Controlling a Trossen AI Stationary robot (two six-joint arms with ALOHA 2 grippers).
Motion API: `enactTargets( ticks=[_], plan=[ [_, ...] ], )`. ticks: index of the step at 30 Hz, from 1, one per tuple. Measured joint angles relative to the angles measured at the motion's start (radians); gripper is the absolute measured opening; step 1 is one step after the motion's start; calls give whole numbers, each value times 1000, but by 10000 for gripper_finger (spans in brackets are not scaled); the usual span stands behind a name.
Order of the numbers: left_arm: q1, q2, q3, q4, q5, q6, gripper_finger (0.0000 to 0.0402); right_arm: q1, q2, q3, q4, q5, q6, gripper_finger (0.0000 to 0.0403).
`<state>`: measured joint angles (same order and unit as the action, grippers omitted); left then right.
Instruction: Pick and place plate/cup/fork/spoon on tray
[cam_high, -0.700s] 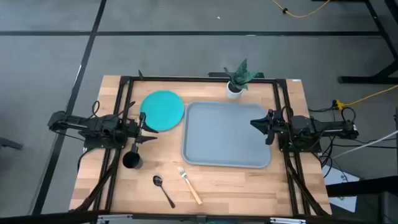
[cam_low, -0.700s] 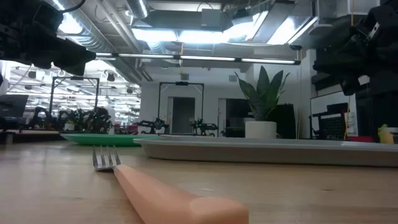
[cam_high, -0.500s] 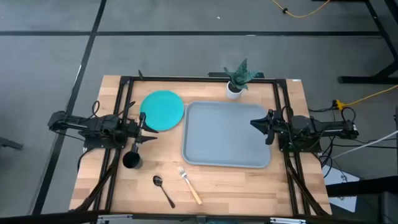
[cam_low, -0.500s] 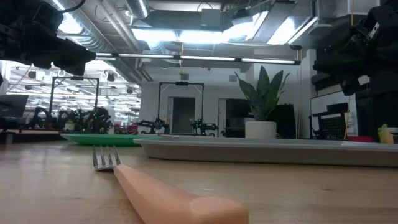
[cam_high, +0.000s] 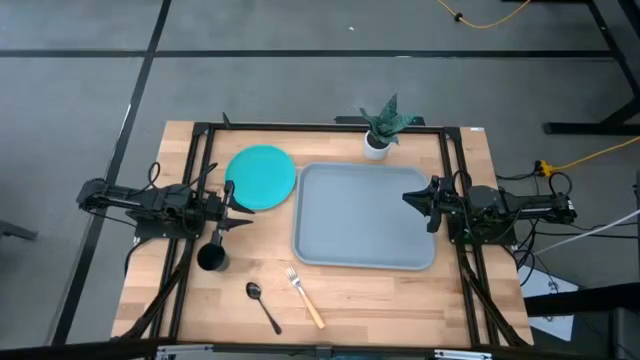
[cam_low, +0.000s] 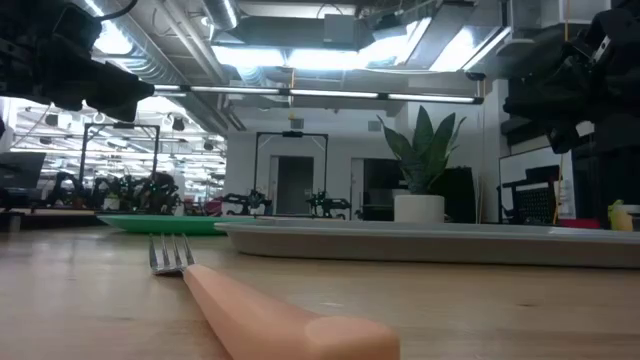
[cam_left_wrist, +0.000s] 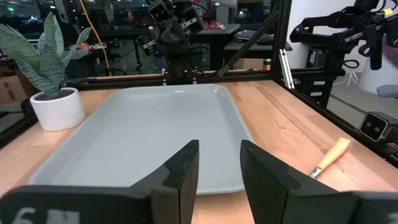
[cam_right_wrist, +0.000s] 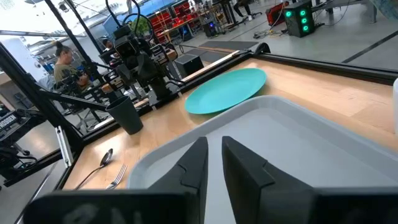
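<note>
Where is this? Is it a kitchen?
Probably not: it looks like a robot lab or workshop. Two dark robot arms flank a wooden table, metal frames and equipment racks fill the room behind, and exposed ceiling ducts run overhead.

Pale wooden table (cam_high: 370, 295), matt smooth tray (cam_high: 365, 215), metal-tined fork (cam_high: 303, 296), glossy spoon (cam_high: 262, 305).

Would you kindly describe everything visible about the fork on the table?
The fork has silver metal tines and a smooth, light orange-tan handle that looks like plastic. It lies flat on the wooden table, tines toward the tray, handle angled toward the table's near edge. It sits just off the tray's near-left corner, beside the spoon, apparently touching neither. Nothing grips it.
</note>
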<state>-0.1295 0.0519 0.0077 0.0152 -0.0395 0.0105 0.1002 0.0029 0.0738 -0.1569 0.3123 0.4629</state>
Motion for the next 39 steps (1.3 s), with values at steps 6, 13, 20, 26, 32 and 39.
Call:
enactTargets(
  ticks=[6, 13, 20, 26, 32, 39],
  plan=[
    [0, 0, 0, 0, 0, 0, 110, 0, 0, 0, 0, 0, 0, 53],
    [0, 0, 0, 0, 0, 0, 110, 0, 0, 0, 1, 16, -65, 53],
    [0, 0, 0, 0, 0, 0, 110, 0, 0, 0, 21, 45, -122, 53],
    [0, 0, 0, 0, 0, 0, 110, 0, 0, 0, 88, 110, -85, 53],
    [0, 0, 0, 0, 0, 0, 110, 0, 0, 0, 190, 113, -44, 53],
    [0, 0, 0, 0, 0, 0, 110, 0, 1, 0, 313, 113, -91, 53]
  ],
)
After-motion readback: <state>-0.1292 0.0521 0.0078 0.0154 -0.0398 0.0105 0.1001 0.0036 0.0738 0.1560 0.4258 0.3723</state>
